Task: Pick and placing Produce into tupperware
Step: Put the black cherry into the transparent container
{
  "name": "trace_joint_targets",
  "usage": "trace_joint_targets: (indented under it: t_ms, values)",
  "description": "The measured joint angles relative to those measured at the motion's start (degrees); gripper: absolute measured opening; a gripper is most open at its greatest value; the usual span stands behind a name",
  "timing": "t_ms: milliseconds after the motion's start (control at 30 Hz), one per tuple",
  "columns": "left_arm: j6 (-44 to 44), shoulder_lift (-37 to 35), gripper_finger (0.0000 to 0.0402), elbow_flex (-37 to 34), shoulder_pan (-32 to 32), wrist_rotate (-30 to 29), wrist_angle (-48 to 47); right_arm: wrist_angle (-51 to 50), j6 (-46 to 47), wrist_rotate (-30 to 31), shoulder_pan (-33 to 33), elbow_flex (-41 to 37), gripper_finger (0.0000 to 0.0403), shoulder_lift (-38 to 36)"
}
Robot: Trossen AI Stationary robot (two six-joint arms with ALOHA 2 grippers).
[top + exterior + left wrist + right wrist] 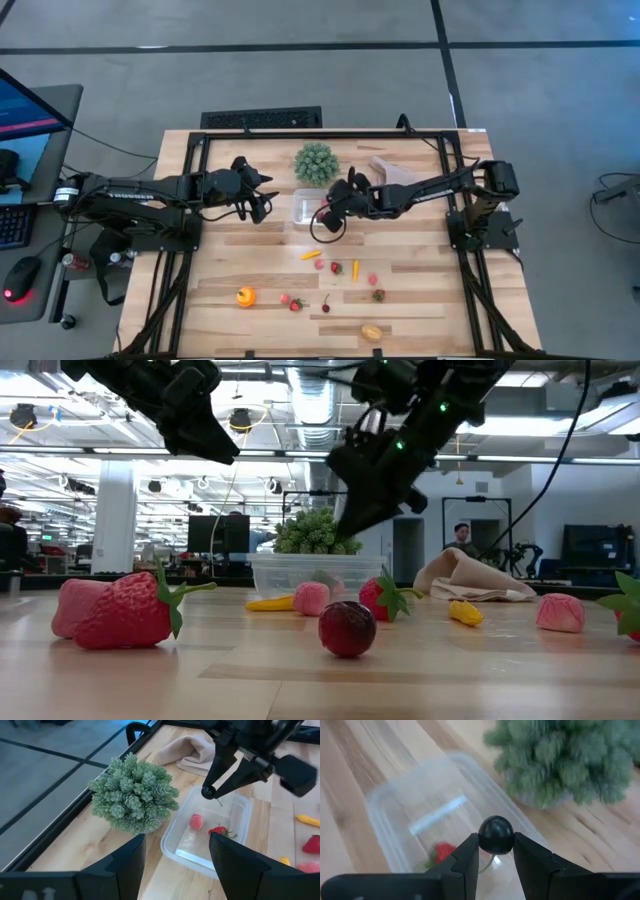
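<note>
Right wrist view: the right gripper (495, 851) pinches a dark cherry (495, 834) above the tupperware (395, 800), which holds a red strawberry (441, 852) and sits on the counter (350, 780) beside the green plant (560, 755). Beyond, the left gripper (175, 852) hangs spread.

The bench (420, 300) is seen straight down from overhead and level from its edge; the tupperware (210, 832) is framed closely by both wrist cameras.

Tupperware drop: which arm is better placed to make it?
Right. The right gripper is shut on a dark cherry directly above the tupperware; the left gripper is open, empty, beside it.
</note>
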Motion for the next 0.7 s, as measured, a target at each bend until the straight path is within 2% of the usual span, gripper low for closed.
trace_joint_targets:
  t_ms: [233,700]
  values:
    - [-0.16,0.02,0.0210,0.00,-0.01,-0.03,-0.28,3.30,0.45,-3.01,0.33,0.13,0.0108,4.37]
    - [-0.95,0.02,0.0210,0.00,0.00,-0.39,-0.48,4.03,0.49,-3.57,-0.26,0.18,0.0116,4.95]
